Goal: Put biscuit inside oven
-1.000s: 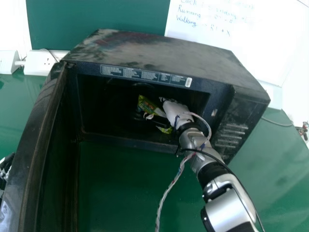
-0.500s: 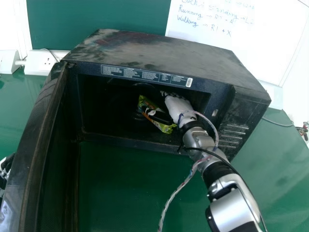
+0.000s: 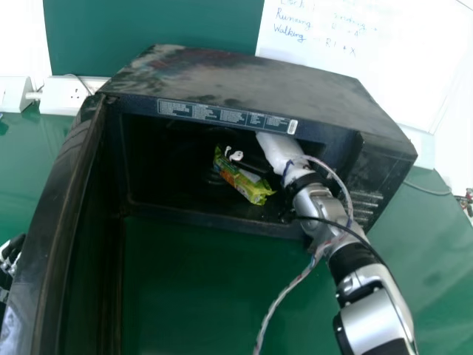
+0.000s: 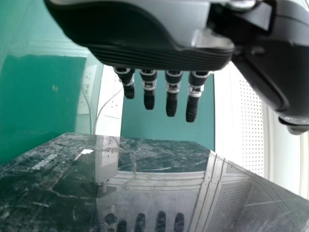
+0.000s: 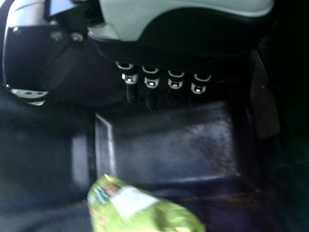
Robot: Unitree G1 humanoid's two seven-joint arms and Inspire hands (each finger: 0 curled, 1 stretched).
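With right fingers (image 5: 131,92) straight, slightly apart, gripping nothing, left fingers (image 4: 171,99) likewise, and biscuit packet (image 3: 242,183) lying inside oven (image 3: 244,81), best draw right arm (image 3: 366,285) back level and slow, keeping off packet and clear of oven sides.

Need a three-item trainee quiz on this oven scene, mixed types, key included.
1. True or false: the microwave oven is shut.
2. Multiple choice: where is the biscuit packet?
A) on top of the oven
B) on the table beside the oven
C) inside the oven
3. Fill in: the right hand has its fingers ____, not curled round the packet.

Key: 1 false, its door stands open; 2 C; 3 straight.
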